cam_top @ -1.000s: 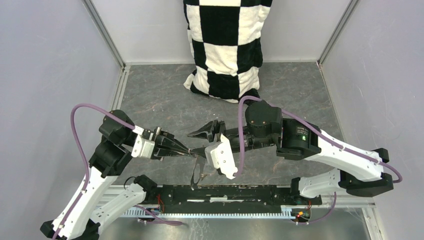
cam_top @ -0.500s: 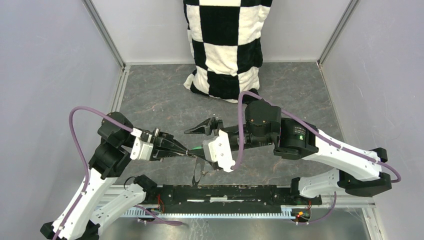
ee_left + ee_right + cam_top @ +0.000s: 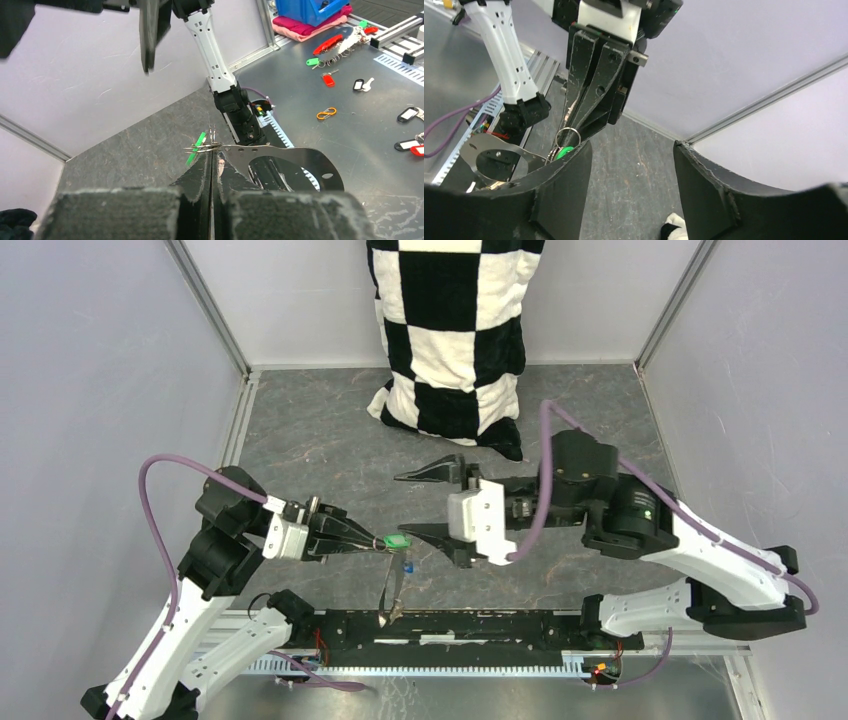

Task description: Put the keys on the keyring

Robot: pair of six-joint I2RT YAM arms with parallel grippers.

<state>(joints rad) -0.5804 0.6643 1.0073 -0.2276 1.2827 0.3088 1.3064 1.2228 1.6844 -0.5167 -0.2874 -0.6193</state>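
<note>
While the left gripper point(image 3: 379, 540), left of centre in the top view, has its fingers pressed together on a thin silver ring point(image 3: 202, 147), the right gripper point(image 3: 405, 505) stands just to its right with jaws spread wide and nothing between them. A green key point(image 3: 397, 540) sits at the ring, right against the left fingertips. Whether it is fully threaded or only lodged in the coil cannot be told. A blue key point(image 3: 408, 565) hangs just below, and the strap point(image 3: 388, 592) drops from the same cluster towards the lower edge of the frame. Whether its lower end touches anything cannot be told. A yellow key tag shows on the table in the left wrist view. The right wrist view looks past the spread fingers point(image 3: 564, 190) at the ring and green key, lower left of centre.

Likely hazards:
- **Slip.** The pinch is on thin wire at the very fingertips, so the hanging weight of strap and keys, or a nudge from the right fingers, could twist the ring out and drop the whole set.
- **Unthreading.** If the green key is only partly wound on, a swing of the cluster could shake it off.
- **Wrong catch.** Ring, keys and strap crowd together, so a closing right gripper could seize the strap or blue key instead.
- **Collision.** The two grippers work very near each other.
</note>
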